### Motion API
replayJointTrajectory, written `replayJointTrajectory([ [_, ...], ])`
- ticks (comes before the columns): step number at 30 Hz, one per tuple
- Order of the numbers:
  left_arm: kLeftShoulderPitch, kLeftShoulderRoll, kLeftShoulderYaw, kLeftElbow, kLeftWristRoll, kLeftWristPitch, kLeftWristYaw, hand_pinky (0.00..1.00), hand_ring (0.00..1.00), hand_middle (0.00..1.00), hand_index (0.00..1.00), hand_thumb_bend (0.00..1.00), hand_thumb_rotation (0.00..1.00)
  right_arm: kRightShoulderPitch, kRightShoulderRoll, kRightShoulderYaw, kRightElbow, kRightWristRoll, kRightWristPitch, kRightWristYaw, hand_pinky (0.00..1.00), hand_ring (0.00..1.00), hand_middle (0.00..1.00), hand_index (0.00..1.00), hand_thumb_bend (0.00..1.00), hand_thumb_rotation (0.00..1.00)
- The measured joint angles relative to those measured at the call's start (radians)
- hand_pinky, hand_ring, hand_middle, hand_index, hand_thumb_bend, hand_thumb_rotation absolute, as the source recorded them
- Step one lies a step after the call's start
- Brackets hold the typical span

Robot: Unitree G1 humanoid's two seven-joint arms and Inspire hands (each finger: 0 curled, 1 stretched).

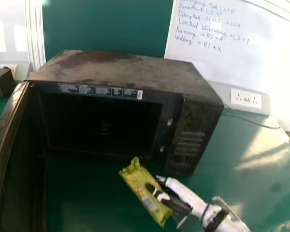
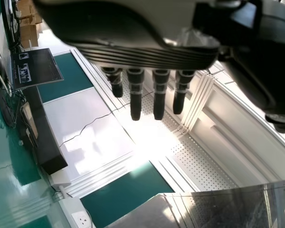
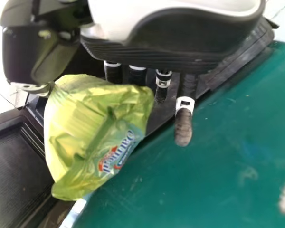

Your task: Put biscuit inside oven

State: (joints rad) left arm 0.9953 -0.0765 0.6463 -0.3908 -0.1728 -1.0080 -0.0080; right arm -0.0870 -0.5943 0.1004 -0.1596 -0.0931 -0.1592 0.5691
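The right robot hand (image 1: 179,204) is grasping the biscuit packet (image 1: 140,186), pinching it between its thumb and fingers. The yellow-green packet is outside the oven (image 1: 125,72), in front of the lower right part of its opening, and lies slantwise in the head view with its upper end towards the oven. Whether it touches the table (image 1: 87,208) below, I cannot tell. The oven stands on the green table, its door (image 1: 19,159) swung open on the left and its cavity dark inside. The left robot hand (image 2: 142,54) is released, its fingers straight and holding nothing, in the left wrist view. Behind the oven is a whiteboard (image 1: 232,43) with handwriting, with a socket panel (image 1: 245,98) just below it and a dark box (image 1: 1,82) at the far left
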Motion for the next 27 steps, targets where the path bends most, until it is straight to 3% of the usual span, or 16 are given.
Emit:
replayJointTrajectory([
  [15, 0.0, 0.0, -0.004, 0.008, -0.003, -0.018, -0.002, 0.81, 0.89, 0.93, 0.95, 0.79, 0.84, -0.159, 0.135, 0.068, 0.138, -0.036, -0.028, -0.014, 0.19, 0.39, 0.46, 0.53, 0.49, 0.0],
  [24, 0.0, 0.0, -0.007, 0.011, -0.007, -0.025, -0.003, 0.8, 0.85, 0.9, 0.95, 0.78, 0.87, -0.216, 0.175, 0.092, 0.19, -0.096, -0.041, -0.061, 0.19, 0.39, 0.46, 0.53, 0.49, 0.0],
  [27, 0.001, 0.0, -0.015, 0.009, -0.011, -0.025, -0.004, 0.86, 0.85, 0.91, 0.95, 0.77, 0.86, -0.234, 0.196, 0.099, 0.212, -0.101, -0.051, -0.076, 0.19, 0.39, 0.46, 0.53, 0.49, 0.0],
])
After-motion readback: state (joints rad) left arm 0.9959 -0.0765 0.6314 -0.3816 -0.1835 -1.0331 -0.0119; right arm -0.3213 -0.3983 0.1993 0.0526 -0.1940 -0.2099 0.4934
